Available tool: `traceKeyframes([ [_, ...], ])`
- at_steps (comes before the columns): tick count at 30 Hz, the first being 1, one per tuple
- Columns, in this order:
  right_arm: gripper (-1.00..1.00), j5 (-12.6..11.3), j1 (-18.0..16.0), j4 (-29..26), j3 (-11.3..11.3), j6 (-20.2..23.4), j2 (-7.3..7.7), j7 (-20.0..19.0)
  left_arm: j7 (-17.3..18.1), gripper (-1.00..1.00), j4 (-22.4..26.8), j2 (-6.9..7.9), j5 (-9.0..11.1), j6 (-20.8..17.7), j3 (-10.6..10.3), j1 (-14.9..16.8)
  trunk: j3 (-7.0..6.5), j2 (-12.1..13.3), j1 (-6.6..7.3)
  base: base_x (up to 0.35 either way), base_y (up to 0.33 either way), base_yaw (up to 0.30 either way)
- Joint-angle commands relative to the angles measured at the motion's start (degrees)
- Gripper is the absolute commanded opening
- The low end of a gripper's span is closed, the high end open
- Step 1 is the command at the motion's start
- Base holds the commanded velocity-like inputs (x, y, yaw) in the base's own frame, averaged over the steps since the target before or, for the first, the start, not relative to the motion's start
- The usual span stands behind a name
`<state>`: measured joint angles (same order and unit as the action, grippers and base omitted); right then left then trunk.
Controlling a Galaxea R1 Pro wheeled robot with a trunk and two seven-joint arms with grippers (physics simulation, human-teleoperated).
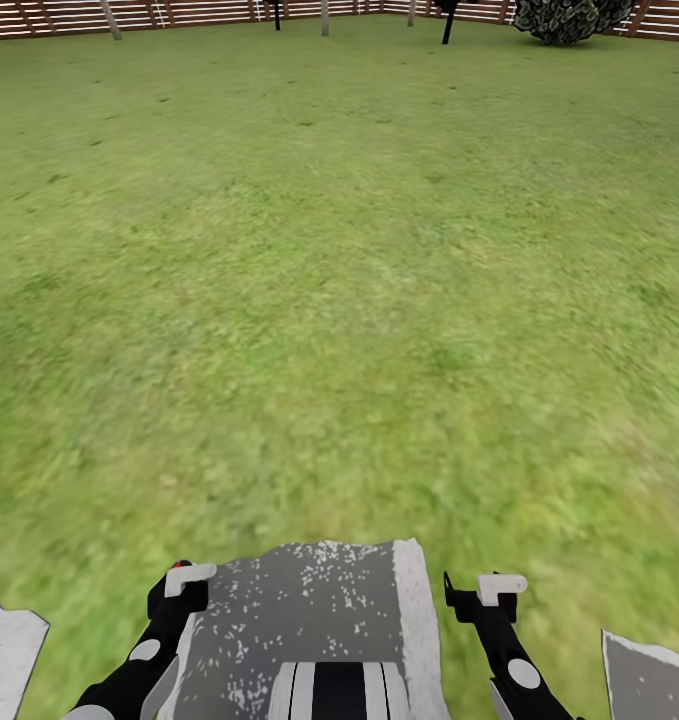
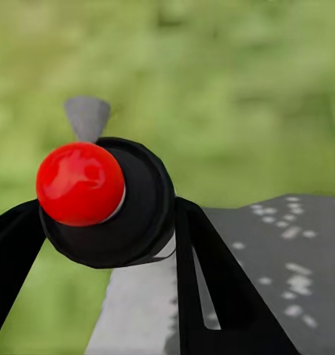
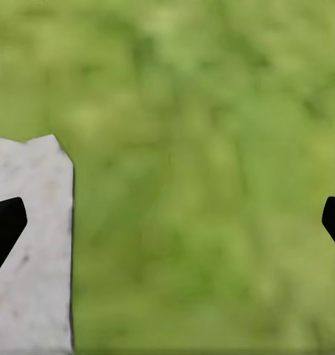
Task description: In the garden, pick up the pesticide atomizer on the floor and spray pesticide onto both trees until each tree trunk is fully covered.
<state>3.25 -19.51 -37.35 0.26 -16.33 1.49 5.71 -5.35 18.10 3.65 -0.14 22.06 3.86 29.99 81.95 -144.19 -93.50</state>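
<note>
2 black arms with white round spots, black fingers [image 1: 191, 575], white-speckled grey paving stone

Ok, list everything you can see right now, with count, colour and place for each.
green grass lawn: one, green, all around
brown slatted wooden fence: one, brown, far edge
dark round bush: one, green-black, far right by the fence
grey paving stones: three, grey, just ahead of the robot; the middle one is flecked white
black round object with a glossy red ball: one, between the left gripper's fingers
left gripper: black, shut on that object
right gripper: black, open, over grass
</note>
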Motion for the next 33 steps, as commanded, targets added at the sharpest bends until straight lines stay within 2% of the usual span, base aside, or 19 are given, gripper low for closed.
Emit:
traceKeyframes([
  [1, 1.0, 0.0, 0.0, 0.0, 0.0, 0.01, 0.0, 0.0, -0.01, -1.0, 0.01, 0.01, -0.03, 0.0, 0.0, 0.01, 0.0, 0.0, 0.0, 0.0, 0.0, 0.0],
  [8, 1.0, 0.0, 0.0, 0.09, 0.0, 0.05, 0.0, 0.0, -0.01, -1.0, 0.01, 0.04, -0.03, 0.0, 0.0, 0.01, 0.0, 0.0, 0.0, 0.0, 0.0, 0.0],
  [23, 1.0, -0.03, 0.0, -0.04, 0.08, 0.0, 0.0, -0.09, -0.01, -1.0, 0.01, -0.04, -0.03, 0.0, -0.08, 0.01, -3.32, 0.2, 0.39, 0.0, 0.0, 0.0],
  [27, 1.0, -0.09, 0.0, 0.02, 0.09, -0.01, -0.81, -0.09, -0.01, -1.0, 0.01, -0.05, -0.03, 0.0, -0.09, 0.02, -4.21, 0.25, 0.49, 0.0, 0.0, 0.0],
  [33, 1.0, 0.01, 0.0, 0.07, -0.02, -0.02, -1.01, -0.04, -0.01, -1.0, 0.01, 0.01, -0.12, -0.14, -0.05, -0.02, -5.63, 0.33, 0.64, 0.0, 0.0, -0.051],
])
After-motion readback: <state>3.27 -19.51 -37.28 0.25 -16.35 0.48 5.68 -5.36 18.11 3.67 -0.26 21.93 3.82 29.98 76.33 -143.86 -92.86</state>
